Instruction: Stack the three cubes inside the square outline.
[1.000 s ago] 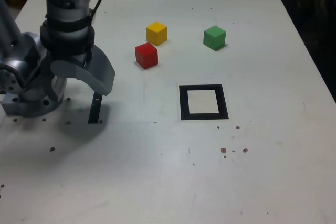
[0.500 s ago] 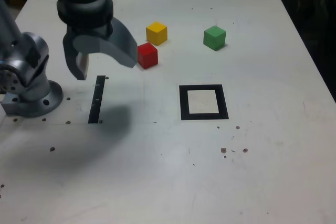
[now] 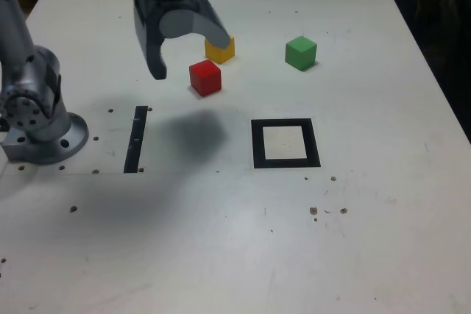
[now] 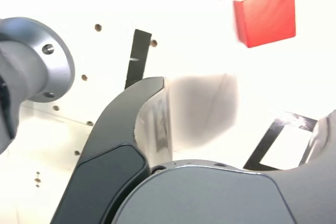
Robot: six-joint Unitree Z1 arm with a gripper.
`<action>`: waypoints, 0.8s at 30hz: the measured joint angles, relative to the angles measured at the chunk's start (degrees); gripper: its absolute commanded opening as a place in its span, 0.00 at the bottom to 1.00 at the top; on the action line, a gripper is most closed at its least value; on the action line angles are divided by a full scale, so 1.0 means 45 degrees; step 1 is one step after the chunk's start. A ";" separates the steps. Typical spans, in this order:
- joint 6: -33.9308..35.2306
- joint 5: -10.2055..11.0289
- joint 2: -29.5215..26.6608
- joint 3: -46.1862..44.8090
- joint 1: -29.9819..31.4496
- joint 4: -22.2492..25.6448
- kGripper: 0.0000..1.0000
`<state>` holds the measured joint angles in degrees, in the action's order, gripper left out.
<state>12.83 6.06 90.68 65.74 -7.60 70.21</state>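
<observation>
Our gripper [image 3: 193, 60] hangs wide above the surface [image 3: 353, 226], toward its far left corner in the exterior view, near the red cube [image 3: 205, 79].

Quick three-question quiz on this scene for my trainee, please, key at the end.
1. Multiple choice: in the exterior view, which cube is farthest right? a) red b) yellow c) green
2. True or false: a cube already sits inside the square outline.
3. Fill in: the claw is ____, with nothing between its fingers.

Key:
1. c, the green cube
2. False; all three cubes are outside it
3. open
</observation>
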 measured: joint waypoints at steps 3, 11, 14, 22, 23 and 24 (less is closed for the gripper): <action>-0.0035 0.0237 0.0379 0.0047 -0.0114 -0.0578 0.97; -0.0261 0.0645 0.1439 0.0155 -0.0687 -0.0833 0.96; -0.0711 0.0548 0.1952 0.0322 -0.1087 -0.0831 0.95; -0.1322 0.0675 0.2430 0.0101 -0.1741 -0.1274 0.94; -0.1402 0.0672 0.2439 0.0010 -0.1848 -0.1376 0.94; -0.1495 0.0668 0.2469 -0.0086 -0.1966 -0.1476 0.94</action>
<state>6.10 9.07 101.79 65.35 -16.45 63.57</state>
